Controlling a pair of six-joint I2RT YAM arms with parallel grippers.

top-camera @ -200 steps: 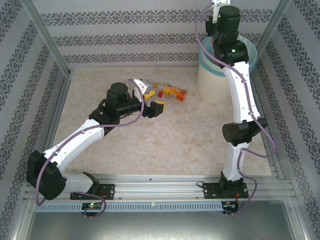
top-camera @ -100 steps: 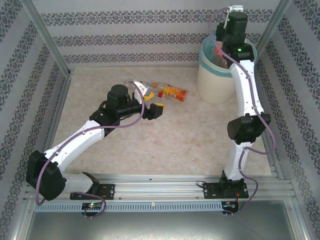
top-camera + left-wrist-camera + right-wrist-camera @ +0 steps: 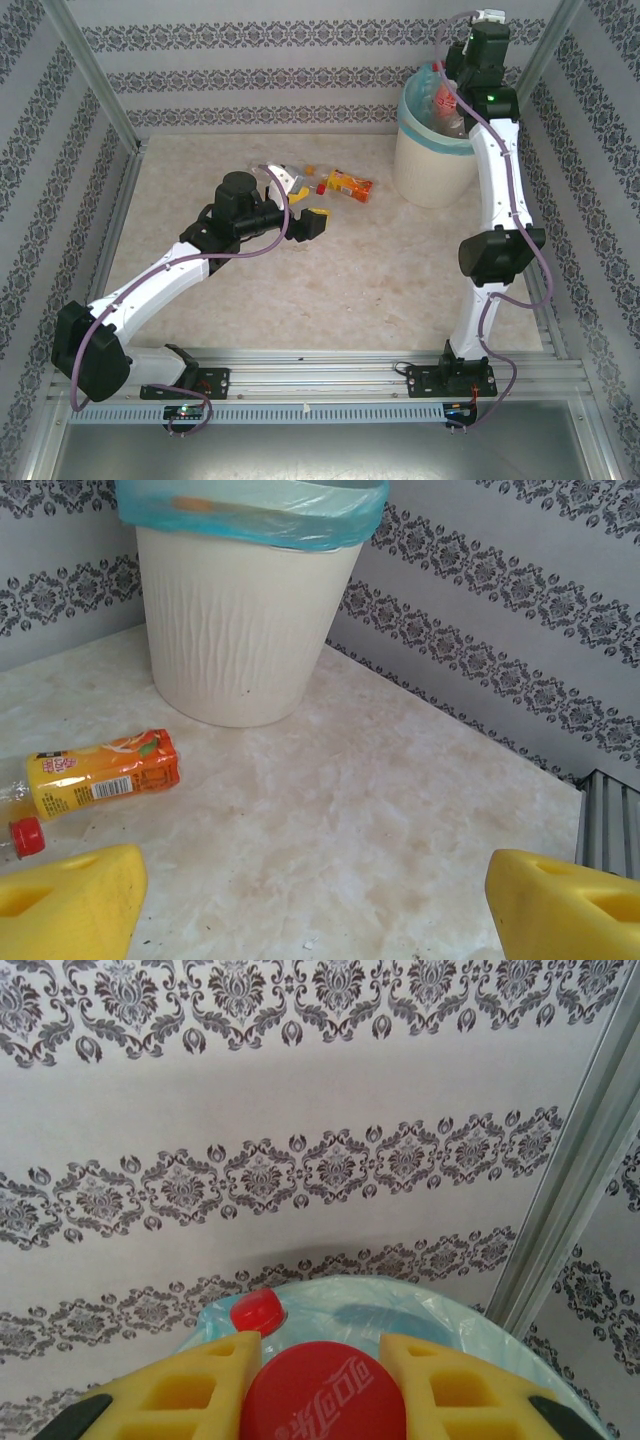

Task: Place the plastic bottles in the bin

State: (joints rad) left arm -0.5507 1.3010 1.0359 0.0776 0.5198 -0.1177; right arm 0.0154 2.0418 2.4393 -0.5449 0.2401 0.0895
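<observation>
One ribbed cream bin [image 3: 240, 630], blue-green bag [image 3: 250, 510] lining. Above it the right gripper [image 3: 322, 1355] clamps one red-capped bottle [image 3: 322, 1400]. Left of the bin, one orange-labelled bottle [image 3: 100, 775] lies flat; the left gripper [image 3: 310, 900] there gapes, yellow fingers [image 3: 70, 900] apart.

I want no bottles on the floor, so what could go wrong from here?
1. The right gripper is shut on a red-capped bottle above the bin, close to the wall. Released off-centre, it might strike the rim and fall outside.
2. The left gripper hangs open near the orange bottle, which lies on its side. A low approach might nudge it and set it rolling away.
</observation>
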